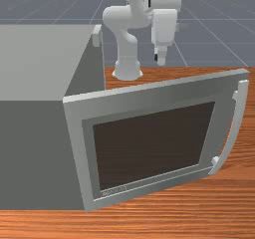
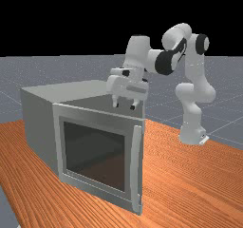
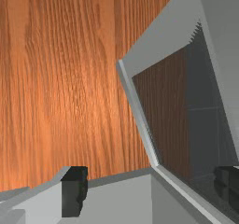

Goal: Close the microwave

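Observation:
The gripper (image 1: 160,60) hangs behind the microwave door in the front view, on the arm's side of it. In the far view the gripper (image 2: 124,106) points down near the door's top edge, its two fingers apart. Nothing is held by the gripper (image 3: 151,189) in the wrist view. One finger there overlaps the inner face of the door (image 3: 163,99). The grey microwave (image 1: 35,148) stands at the front view's left. Its door (image 1: 154,143) stands wide open, swung out toward the front view's right, with the handle (image 1: 239,128) at the free end. I cannot tell any contact.
Wooden table (image 1: 174,215) surrounds the microwave. A small raised block (image 1: 97,36) stands at the body's far edge in the front view. The robot's base (image 2: 192,134) is at the far view's right, and the arm passes above the table toward the microwave.

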`<state>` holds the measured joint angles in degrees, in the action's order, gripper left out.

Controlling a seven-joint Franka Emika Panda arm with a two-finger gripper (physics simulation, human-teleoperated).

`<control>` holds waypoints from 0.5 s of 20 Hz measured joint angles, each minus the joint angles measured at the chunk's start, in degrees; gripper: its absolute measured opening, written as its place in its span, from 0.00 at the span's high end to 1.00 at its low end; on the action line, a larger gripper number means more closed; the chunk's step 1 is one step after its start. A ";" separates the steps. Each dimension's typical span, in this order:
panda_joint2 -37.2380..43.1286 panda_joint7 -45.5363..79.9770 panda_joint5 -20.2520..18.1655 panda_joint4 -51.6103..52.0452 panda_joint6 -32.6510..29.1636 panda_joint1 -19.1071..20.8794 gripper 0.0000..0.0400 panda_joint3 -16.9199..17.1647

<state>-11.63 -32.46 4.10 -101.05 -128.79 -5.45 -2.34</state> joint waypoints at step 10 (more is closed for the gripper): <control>-5.95 -1.34 -0.98 9.28 5.18 0.09 0.00 -0.02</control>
<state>-17.59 -33.80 3.12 -91.77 -123.61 -5.36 -2.36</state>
